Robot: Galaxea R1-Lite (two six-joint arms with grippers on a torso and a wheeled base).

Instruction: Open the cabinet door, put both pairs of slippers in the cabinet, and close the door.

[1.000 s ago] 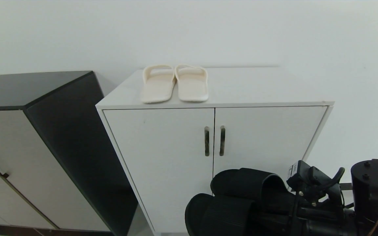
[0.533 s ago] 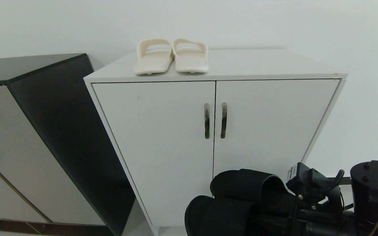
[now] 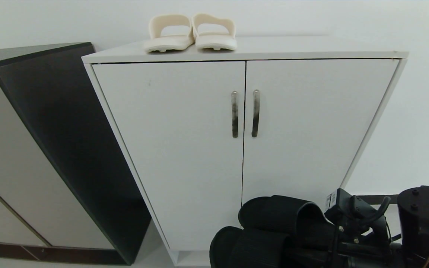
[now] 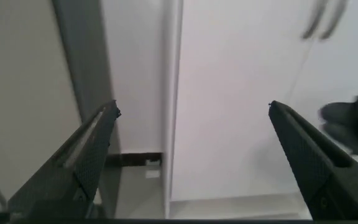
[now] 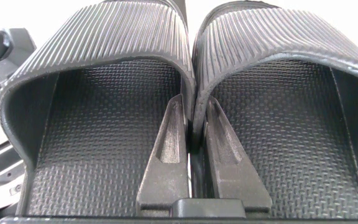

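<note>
Right now both doors of the white cabinet (image 3: pixel 184 167) are shut. The left door (image 3: pixel 173 141) and right door (image 3: pixel 307 123) meet at a thin seam, with the two upright handles (image 3: pixel 234 114) just either side of it. On top of the cabinet, over the left door, the cream slippers (image 3: pixel 189 35) sit side by side and touching, their straps at the end nearer the wall (image 3: pixel 348 18).

Low in front of the cabinet, the black slippers (image 3: pixel 274 227) are carried by the right gripper (image 5: pixel 194 155). In the head view the pair reaches leftward from the wrist, across the foot of the right door and past the seam. The right wrist view shows the two fingers (image 5: pixel 166 155) drawn close together, one inside each slipper. They pinch the two inner side walls that press against each other between them. The ribbed straps arch over beyond the fingertips, and the studded footbeds lie to either side.

The left gripper (image 4: pixel 192 109) is spread wide with nothing between its fingers. Beyond it are the cabinet's left front edge and the narrow gap to the dark cabinet (image 3: pixel 69 141), which stands just beside the white one on its left. Farther off in the left wrist view, the handles and part of the black slippers show near the white doors
</note>
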